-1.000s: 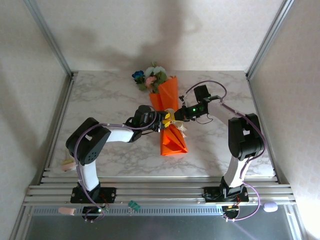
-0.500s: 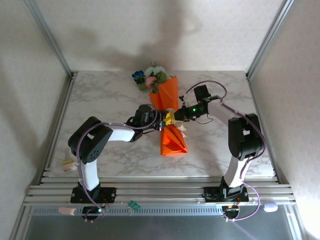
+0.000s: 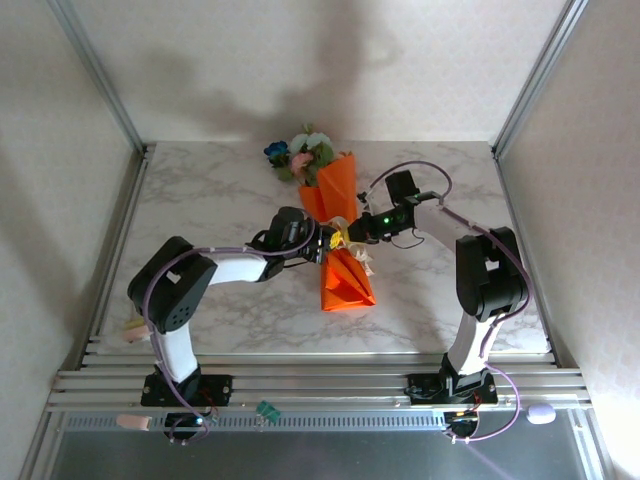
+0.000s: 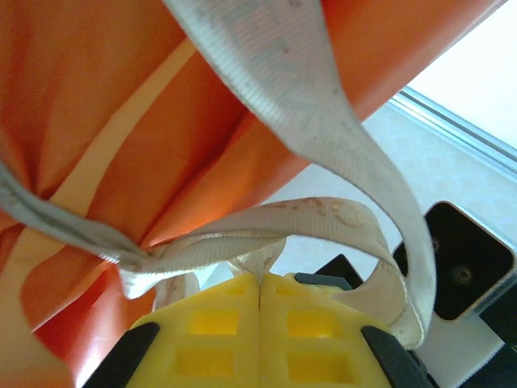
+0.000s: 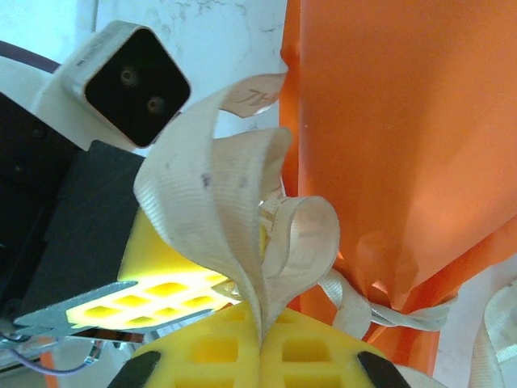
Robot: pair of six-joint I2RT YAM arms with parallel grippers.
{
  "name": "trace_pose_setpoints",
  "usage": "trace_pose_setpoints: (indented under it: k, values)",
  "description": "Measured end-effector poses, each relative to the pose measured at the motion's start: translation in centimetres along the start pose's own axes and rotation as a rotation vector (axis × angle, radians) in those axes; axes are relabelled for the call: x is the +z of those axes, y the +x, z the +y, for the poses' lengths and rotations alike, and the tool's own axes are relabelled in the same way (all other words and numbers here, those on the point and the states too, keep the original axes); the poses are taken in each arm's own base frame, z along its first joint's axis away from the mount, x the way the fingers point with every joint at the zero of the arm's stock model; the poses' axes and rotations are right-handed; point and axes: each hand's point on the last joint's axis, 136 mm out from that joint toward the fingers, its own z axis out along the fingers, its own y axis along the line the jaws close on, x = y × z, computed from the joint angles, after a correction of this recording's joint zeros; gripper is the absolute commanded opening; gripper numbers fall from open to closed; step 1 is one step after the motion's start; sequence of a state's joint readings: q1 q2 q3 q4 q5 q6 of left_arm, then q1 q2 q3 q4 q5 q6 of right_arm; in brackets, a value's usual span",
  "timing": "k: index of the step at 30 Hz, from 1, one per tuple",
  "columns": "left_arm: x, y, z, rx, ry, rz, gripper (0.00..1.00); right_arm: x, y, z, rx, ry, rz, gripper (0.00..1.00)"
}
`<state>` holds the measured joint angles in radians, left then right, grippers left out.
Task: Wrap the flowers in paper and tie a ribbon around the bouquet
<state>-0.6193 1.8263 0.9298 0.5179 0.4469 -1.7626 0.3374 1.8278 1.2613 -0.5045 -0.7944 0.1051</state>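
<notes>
Tie step | left gripper (image 4: pixel 260 279) and right gripper (image 5: pixel 262 331) each pinch ribbon (image 5: pixel 218 202), 1 either side of bouquet (image 3: pixel 338 185) waist | bouquet axis far-to-near, crosswise between them

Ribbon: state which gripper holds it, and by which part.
Both hold the ribbon. The left gripper pinches a strand close to the cinched waist of the bouquet; the right gripper pinches the base of a loose loop there.

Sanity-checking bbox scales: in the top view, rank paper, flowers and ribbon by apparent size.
1. paper, clearly largest
2. flowers
3. ribbon, smallest; only small bits show at the paper's waist, so this ranks its visible part.
</notes>
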Motion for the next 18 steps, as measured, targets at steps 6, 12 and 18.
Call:
trace_pose_setpoints:
  k: [6, 12, 18]
  values:
    - [-1.0, 0.1, 1.2, -0.015, -0.081, -0.017, 0.0, 0.3, 0.9, 0.8, -0.051, 0.072, -0.002, 0.0]
    - [-1.4, 0.3, 1.6, -0.03, -0.124, -0.025, 0.0, 0.5, 1.6, 1.4, -0.118, 0.187, -0.02, 0.0]
    - [-1.6, 0.3, 2.0, -0.043, -0.171, -0.038, 0.0, 0.7, 2.0, 1.5, -0.19, 0.315, -0.049, 0.0]
